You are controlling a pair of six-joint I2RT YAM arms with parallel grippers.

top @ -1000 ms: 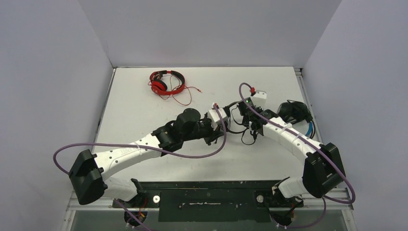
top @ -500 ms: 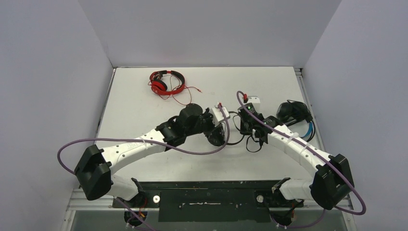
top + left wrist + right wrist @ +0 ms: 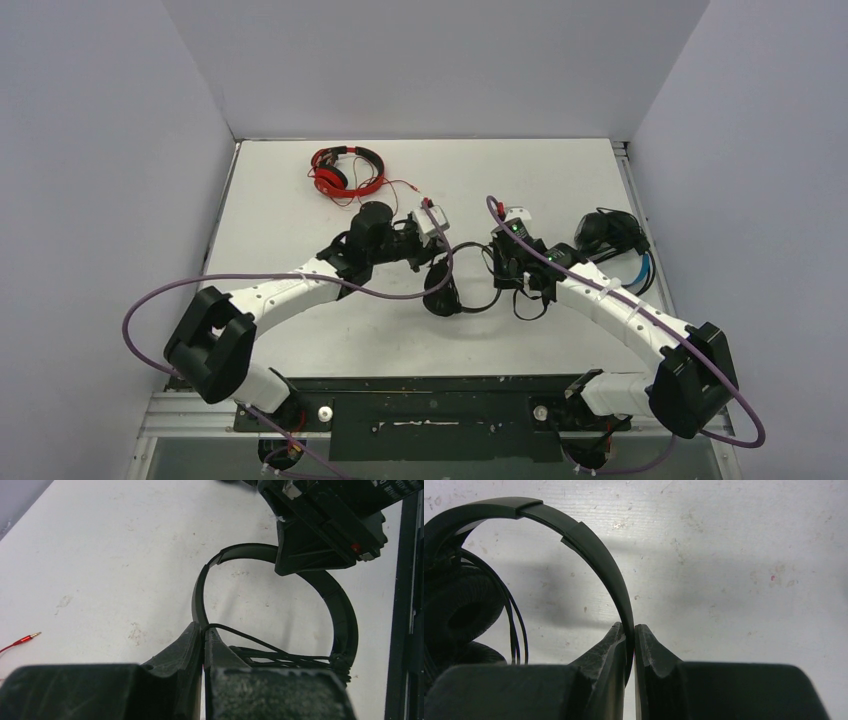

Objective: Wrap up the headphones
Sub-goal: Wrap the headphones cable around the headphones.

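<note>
- Three pairs of headphones lie on the white table (image 3: 290,240), each well apart from the others
- Far left of centre sits the red pair (image 3: 340,172), its red cord (image 3: 385,205) trailing loose toward the middle; the cord's metal-tipped plug (image 3: 22,639) lies flat on the bare surface, seen at the left edge of the left wrist view
- Against the right edge sits the black pair with the blue headband (image 3: 607,232), clear of both arms
- Between the two arms, in the middle of the table, is the all-black pair (image 3: 441,292), and both arms meet over it
- Fingers together, the left gripper (image 3: 204,632) pinches the thin black cable (image 3: 260,642) right at its tips; from there the cable runs to several strands bunched near one end of the band
- Clamped across the black headband (image 3: 594,545), the right gripper (image 3: 630,630) has the band passing edge-on between its tips; a padded ear cushion (image 3: 459,610) with cable strands beside it fills the left of that view
- Small white lettering (image 3: 400,486) shows on the right arm's black wrist housing (image 3: 325,525), but the frame edge cuts it off and it cannot be read
</note>
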